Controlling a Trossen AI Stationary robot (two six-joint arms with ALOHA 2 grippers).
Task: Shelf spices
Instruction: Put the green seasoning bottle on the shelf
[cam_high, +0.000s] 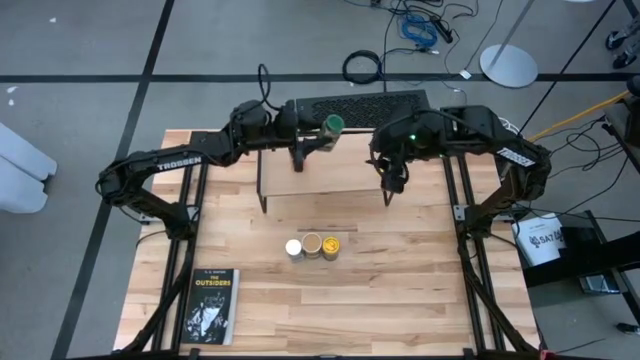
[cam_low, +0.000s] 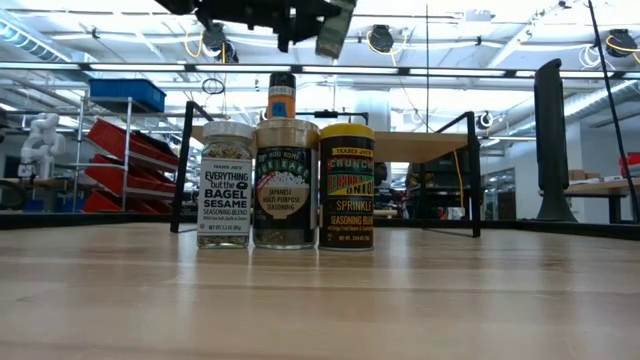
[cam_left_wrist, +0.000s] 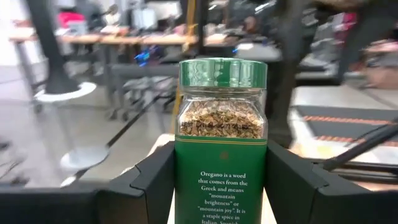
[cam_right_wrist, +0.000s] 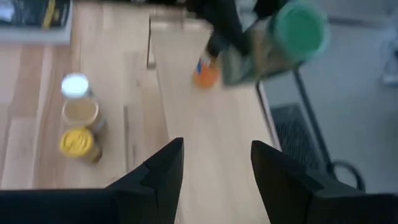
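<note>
My left gripper (cam_high: 305, 140) is shut on a green-lidded spice jar (cam_left_wrist: 221, 124) and holds it high over the far edge of the shelf (cam_high: 325, 178), a light plank on black wire legs. An orange jar with a black lid (cam_low: 281, 96) stands on the plank. Three more spices stand in a row on the table nearer the front: white lid (cam_high: 293, 247), tan lid (cam_high: 312, 245), yellow lid (cam_high: 331, 244). My right gripper (cam_right_wrist: 214, 165) hangs open over the shelf's right end, slanting down, with nothing between its fingers. My left gripper pinches the green-lidded jar by the two opposite sides of its labelled body (cam_left_wrist: 184, 186), below the glass shoulder, between its two fingers (cam_left_wrist: 155, 180). The fingers lie about level, coming from the table's left. The jar is lifted clear, lid up.
A paperback book (cam_high: 212, 307) lies at the table's near left corner. A black perforated panel (cam_high: 355, 103) runs along the far edge behind the shelf. Bare wood lies between the shelf and the row of three jars, and to their right.
</note>
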